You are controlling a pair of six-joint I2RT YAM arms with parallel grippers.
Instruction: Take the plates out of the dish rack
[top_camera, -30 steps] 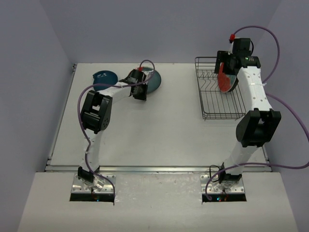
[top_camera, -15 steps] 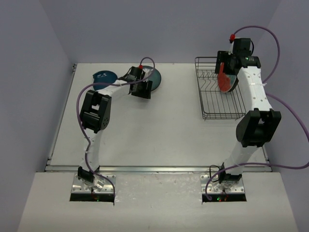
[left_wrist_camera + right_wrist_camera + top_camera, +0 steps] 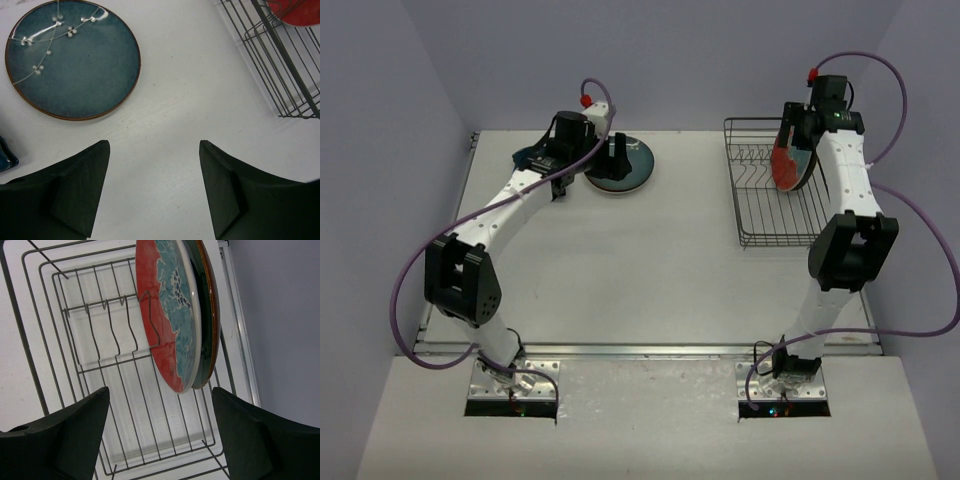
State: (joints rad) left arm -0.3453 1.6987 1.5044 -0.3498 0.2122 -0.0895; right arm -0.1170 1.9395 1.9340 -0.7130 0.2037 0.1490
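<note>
A teal plate (image 3: 625,175) with a white blossom pattern lies flat on the table at the back; it fills the upper left of the left wrist view (image 3: 72,57). My left gripper (image 3: 617,158) hovers open and empty beside it (image 3: 154,150). A dark blue plate (image 3: 530,155) lies further left, partly hidden by the arm. The wire dish rack (image 3: 760,225) stands at the back right. In it a red-orange plate (image 3: 167,315) with a light-blue face stands on edge, with a dark plate (image 3: 209,315) right behind it. My right gripper (image 3: 160,392) hangs open above the rack, holding nothing.
The rack's corner (image 3: 280,65) and a bit of the red plate (image 3: 295,10) show at the right of the left wrist view. The table's right edge rail (image 3: 240,330) and a grey wall run close beside the rack.
My left gripper opened and let go of the teal plate, which now lies flat; the left arm swung back and leftward. The right gripper shifted slightly over the rack.
</note>
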